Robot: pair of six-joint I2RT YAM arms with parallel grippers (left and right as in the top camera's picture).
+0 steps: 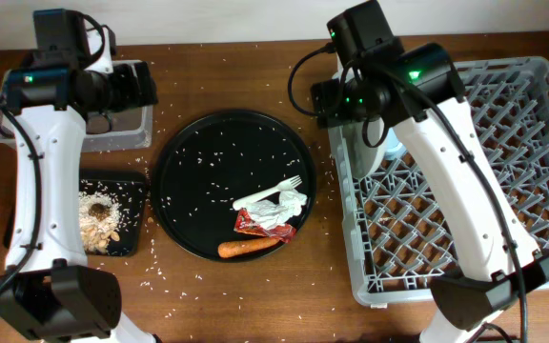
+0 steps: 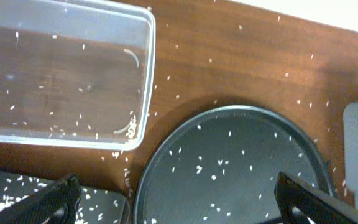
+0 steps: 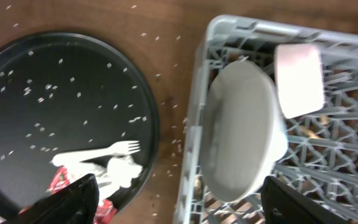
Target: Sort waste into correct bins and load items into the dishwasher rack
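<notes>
The white fork (image 1: 276,188), crumpled napkin (image 1: 282,206), red wrapper (image 1: 253,225) and orange carrot (image 1: 249,248) lie on the round black tray (image 1: 198,162). Beige oat-like scraps (image 1: 98,217) sit in the shallow black tray (image 1: 133,195). The clear tub (image 2: 61,74) holds only rice grains. A pale round dish (image 3: 241,130) stands on edge at the left side of the grey rack (image 1: 503,191), with a white piece (image 3: 299,78) beside it. My left gripper (image 2: 179,210) is open and empty above the gap between the tub and the round tray. My right gripper (image 3: 188,208) is open and empty above the rack's left edge.
Rice grains are scattered over the brown table (image 1: 255,295), the round tray and the black tray. The rack fills the right side. The tub and black tray stand at the left, one behind the other.
</notes>
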